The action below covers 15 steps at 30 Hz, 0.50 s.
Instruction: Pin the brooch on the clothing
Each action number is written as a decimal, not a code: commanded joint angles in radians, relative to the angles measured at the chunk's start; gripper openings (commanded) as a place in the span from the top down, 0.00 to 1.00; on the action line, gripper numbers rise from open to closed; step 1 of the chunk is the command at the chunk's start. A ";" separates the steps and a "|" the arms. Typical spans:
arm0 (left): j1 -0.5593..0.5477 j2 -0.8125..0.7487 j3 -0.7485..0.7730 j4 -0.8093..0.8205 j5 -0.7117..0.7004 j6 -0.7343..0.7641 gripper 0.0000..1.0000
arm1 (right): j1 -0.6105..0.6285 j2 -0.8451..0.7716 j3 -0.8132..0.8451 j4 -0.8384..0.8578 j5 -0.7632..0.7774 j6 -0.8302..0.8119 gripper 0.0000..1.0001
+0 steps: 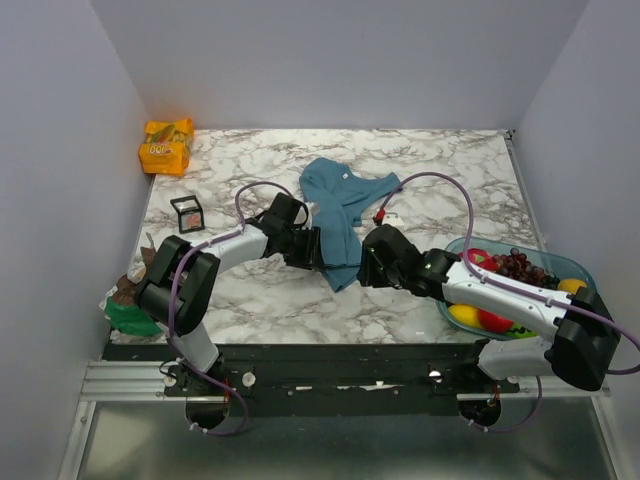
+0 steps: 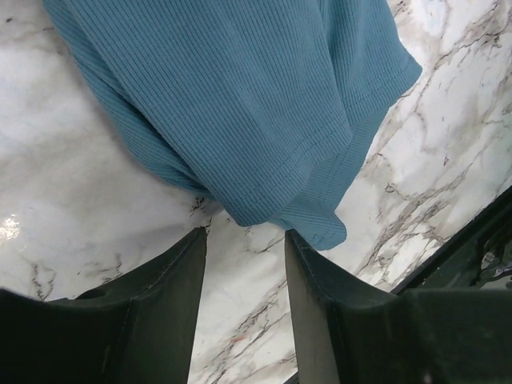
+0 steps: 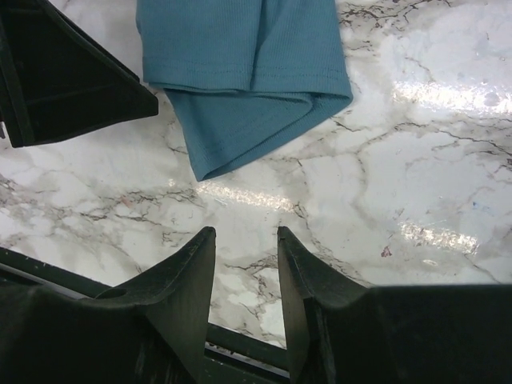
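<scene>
Lying crumpled in the middle of the marble bench [image 1: 450,200], the teal clothing [image 1: 340,212] spreads wide in the upper centre of the overhead view and narrows to a folded hem at the centre, with a small white label [image 1: 345,177] near its top. The left tool [image 1: 308,250] sits just left of that lower end and the right tool [image 1: 366,268] just right of it, so the hem lies between them. Seen from the left wrist, the left tool's fingers [image 2: 172,304] stand parted with bare marble in the gap and nothing gripped; the ribbed hem hangs just beyond their tips. Seen from the right wrist, the right tool's fingers [image 3: 188,296] are likewise spread and grasp nothing, and the hem's corner lies apart from them in the upper middle of the frame. A tiny red speck [image 1: 381,215] shows just beside the garment's right edge, but it is a fitting on the right arm's cable, not the brooch. An orange packet [image 1: 166,145] lies in the upper left, a small black-framed box [image 1: 186,211] below it, and a clear tub [image 1: 585,272] of fruit at the right.
</scene>
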 commanded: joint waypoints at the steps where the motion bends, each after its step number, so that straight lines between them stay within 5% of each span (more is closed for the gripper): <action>1: -0.006 0.016 0.039 0.048 0.010 -0.009 0.51 | 0.001 0.008 -0.027 0.006 0.022 0.020 0.55; 15: -0.007 0.052 0.057 0.064 0.040 -0.023 0.48 | 0.001 0.063 -0.027 0.061 -0.027 0.014 0.55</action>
